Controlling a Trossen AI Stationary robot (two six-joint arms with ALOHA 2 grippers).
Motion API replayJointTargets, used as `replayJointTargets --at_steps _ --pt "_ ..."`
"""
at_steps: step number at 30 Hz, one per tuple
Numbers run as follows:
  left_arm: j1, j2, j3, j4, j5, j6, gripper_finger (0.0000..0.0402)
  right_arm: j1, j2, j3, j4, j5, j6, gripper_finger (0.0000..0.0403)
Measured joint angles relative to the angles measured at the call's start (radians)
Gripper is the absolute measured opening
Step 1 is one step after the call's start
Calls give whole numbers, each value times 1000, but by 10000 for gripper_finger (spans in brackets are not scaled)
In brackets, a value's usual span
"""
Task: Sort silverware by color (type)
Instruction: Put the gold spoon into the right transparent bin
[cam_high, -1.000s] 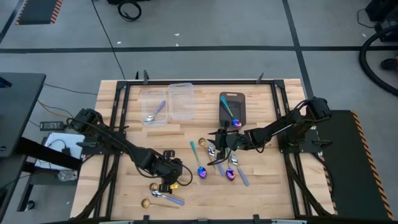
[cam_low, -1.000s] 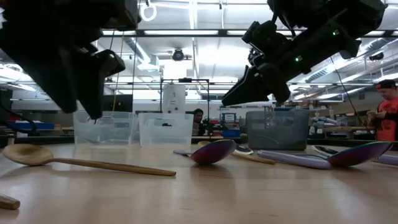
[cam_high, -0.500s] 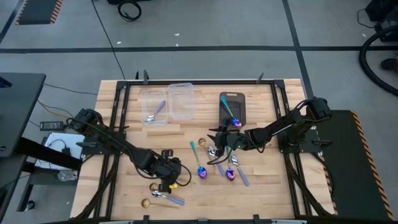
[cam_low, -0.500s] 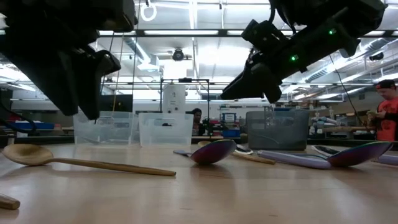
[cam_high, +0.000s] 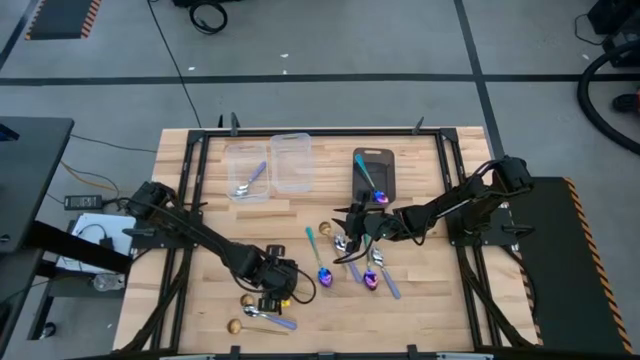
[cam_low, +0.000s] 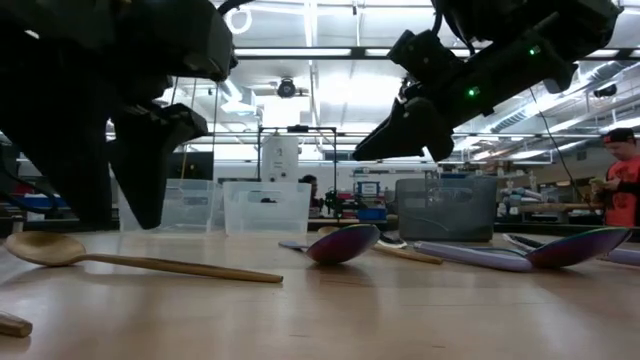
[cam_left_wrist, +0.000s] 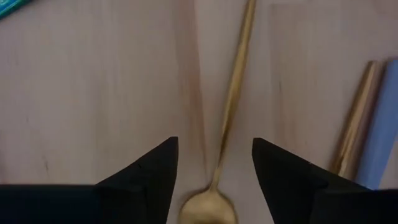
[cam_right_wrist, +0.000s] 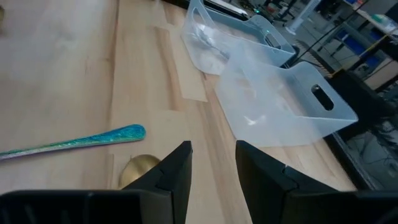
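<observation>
From above, you see the left end effector (cam_high: 281, 287) low over the front left of the surface (cam_high: 200, 215), beside a gold spoon (cam_high: 300, 293), and the right end effector (cam_high: 352, 224) above the pile of spoons (cam_high: 350, 262) in the middle; one spoon lies in a clear bin (cam_high: 246, 172) and one in the dark bin (cam_high: 373, 176). In the low view, the left end effector (cam_low: 110, 195) hangs just above the surface near a gold spoon (cam_low: 120, 258), and the right one (cam_low: 395, 135) is higher. In the left wrist view, your left fingers (cam_left_wrist: 146, 177) stand wide apart with nothing between them yet, and the gold spoon (cam_left_wrist: 227, 130) lies in the gap, its bowl close to the camera. In the right wrist view, the right fingers (cam_right_wrist: 171, 171) stand about half apart and hold nothing; a teal handle (cam_right_wrist: 74, 142) and a gold bowl (cam_right_wrist: 138, 169) lie below. I think the risk is a bad closing: the thin handle lies flat on the wood, so the fingers can slide over it or push it into the two handles (cam_left_wrist: 367, 124) beside it.
</observation>
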Motion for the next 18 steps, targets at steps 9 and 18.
replayJointTargets --at_steps 9,18 --pt "-14 69 6 -42 2 0 187 -1 0 0 7 -30 5 134" --pt "-16 95 6 -62 -7 5 129 -8 0 0 7 -38 9 134"
